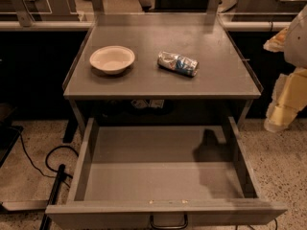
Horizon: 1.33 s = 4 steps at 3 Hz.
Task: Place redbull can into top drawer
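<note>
**A:** Start with the big things. Why does the top drawer (163, 176) stand like that?

**B:** It is pulled right out below the grey tabletop (158, 80), with its dark loop handle (169, 222) toward the camera. I judge it is open so that something can be lowered straight in from above.

**A:** And the gripper?

**B:** The gripper (282, 110) hangs at the right edge of the view, beside the table's right side and off its surface. It holds nothing that I can see. It is spread wide open.

**A:** What sits on top?

**B:** A cream bowl (112, 59) stands upright on the left half. The redbull can (178, 63) is just right of centre, apart from the bowl. It lies on its side and looks dented, so it probably calls for a grasp across its body.

**A:** Where is the can from the gripper?

**B:** Well apart from it, toward the middle of the tabletop and a little farther back. The drawer lies below both and nearer the camera.
</note>
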Tool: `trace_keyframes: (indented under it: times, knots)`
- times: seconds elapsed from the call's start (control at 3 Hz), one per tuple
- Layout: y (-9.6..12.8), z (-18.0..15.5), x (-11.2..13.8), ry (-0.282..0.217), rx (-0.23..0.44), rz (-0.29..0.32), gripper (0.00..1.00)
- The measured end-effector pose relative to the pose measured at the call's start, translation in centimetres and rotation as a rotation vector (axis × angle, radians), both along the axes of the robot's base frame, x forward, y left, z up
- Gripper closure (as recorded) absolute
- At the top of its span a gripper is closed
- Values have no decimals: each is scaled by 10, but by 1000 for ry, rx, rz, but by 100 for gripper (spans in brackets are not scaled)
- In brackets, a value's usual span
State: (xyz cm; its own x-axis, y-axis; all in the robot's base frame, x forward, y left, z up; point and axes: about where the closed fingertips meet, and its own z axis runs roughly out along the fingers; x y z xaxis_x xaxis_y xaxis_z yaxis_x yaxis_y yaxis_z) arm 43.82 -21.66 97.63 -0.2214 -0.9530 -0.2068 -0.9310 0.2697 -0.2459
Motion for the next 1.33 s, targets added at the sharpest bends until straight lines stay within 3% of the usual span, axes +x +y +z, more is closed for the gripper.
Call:
trace_keyframes:
  times: [0.33, 0.67, 1.0, 1.33]
  knots:
    - [0, 0, 0, -2, 0, -1, 0]
    - [9, 3, 24, 0, 27, -16, 0]
    - [27, 10, 49, -20, 95, 13, 0]
    - [29, 12, 51, -24, 103, 16, 0]
